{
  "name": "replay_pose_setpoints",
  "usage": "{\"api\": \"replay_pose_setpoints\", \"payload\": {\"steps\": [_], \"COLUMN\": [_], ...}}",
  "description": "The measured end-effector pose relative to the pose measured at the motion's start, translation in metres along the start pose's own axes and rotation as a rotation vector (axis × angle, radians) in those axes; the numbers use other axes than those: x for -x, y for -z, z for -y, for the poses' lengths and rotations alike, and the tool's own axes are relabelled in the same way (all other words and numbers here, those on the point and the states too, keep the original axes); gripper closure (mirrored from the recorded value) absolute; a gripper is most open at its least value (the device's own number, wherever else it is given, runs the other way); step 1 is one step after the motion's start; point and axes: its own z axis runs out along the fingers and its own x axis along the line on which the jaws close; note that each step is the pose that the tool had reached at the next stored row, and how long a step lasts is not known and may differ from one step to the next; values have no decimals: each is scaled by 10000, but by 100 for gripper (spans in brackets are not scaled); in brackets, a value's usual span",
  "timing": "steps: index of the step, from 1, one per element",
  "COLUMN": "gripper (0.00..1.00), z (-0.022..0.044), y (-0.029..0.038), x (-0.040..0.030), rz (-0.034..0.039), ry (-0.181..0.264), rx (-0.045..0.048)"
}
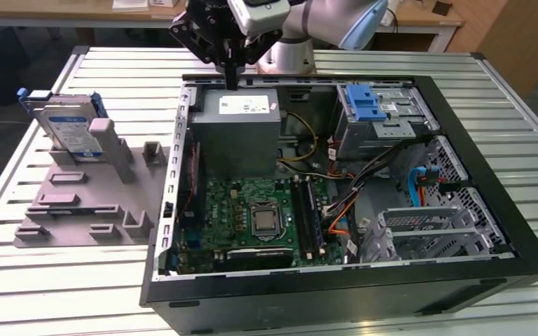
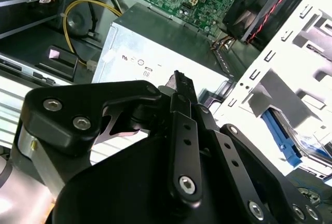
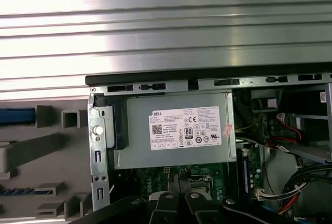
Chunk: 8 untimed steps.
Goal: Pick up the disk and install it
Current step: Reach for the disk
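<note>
**Pincer shut and empty, disk apart in its stand**

The disk point(image 1: 71, 131) stands on edge in a grey stand point(image 1: 82, 203) on the table point(image 1: 54, 280), well away from the pincer toward the exterior view's left. The slot likely keeps its top free for grasping and hides its lower part. The pincer point(image 1: 230, 82), fingers pressed together on nothing, hangs just above the grey box point(image 1: 236, 140) inside the computer case point(image 1: 344, 301). Further right, a blue latch point(image 1: 367, 105) sits on top of the upper drive bay.
</note>
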Motion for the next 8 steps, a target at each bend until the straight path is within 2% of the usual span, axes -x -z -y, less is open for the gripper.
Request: {"api": "replay_pose_setpoints", "payload": {"steps": [8], "gripper": [89], "z": [-2], "y": [0], "x": [-39], "rz": [0], "ry": [0], "rx": [0]}}
